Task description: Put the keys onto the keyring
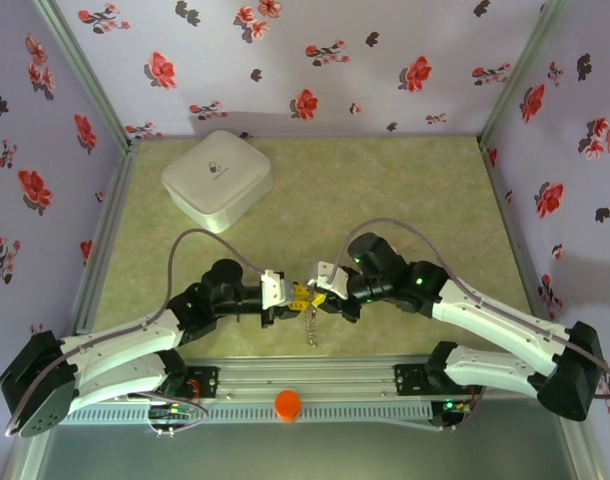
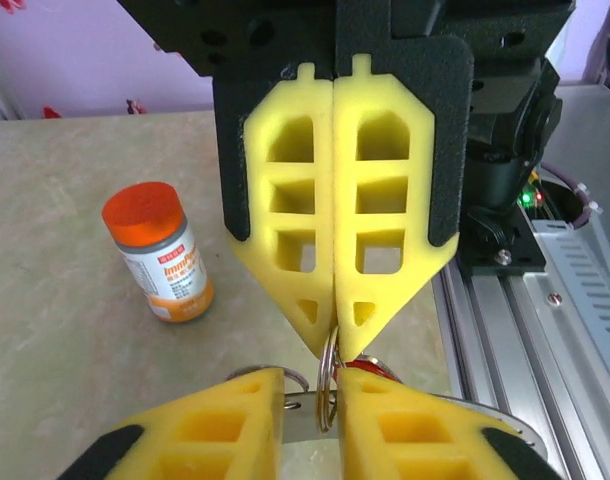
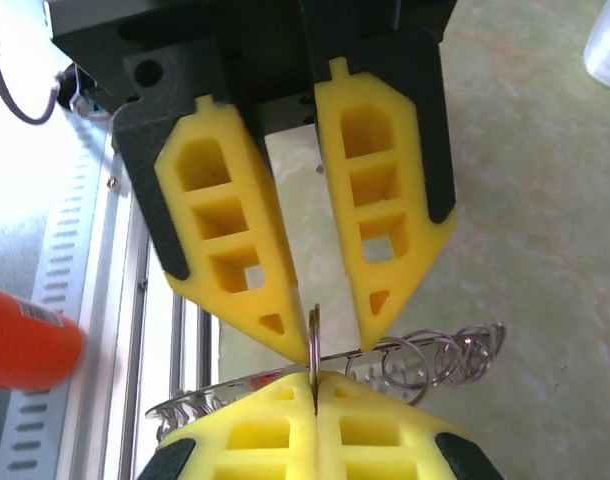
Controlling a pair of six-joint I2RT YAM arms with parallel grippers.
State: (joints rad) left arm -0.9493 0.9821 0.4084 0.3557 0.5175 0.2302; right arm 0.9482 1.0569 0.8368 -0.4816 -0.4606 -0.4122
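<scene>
The keyring [image 2: 329,385] is a thin metal ring seen edge-on, held above the table between both grippers. My right gripper [image 3: 315,385] is shut on it, the yellow pads pressed together on its lower rim. My left gripper [image 2: 310,385] faces it with its jaws a little apart; the ring stands in that gap, close to one pad. In the top view the two grippers [image 1: 285,295] [image 1: 320,290] meet tip to tip near the front edge. A bit of a key's red tag [image 2: 370,364] shows behind my left finger. The rest of the keys is hidden.
A chain of small rings [image 3: 435,355] and a flat silver strip [image 3: 235,372] hang from the ring; the chain [image 1: 310,328] dangles toward the front rail. An orange pill bottle [image 2: 160,255] lies near the rail [image 1: 287,404]. A white square box [image 1: 217,178] sits at the back left.
</scene>
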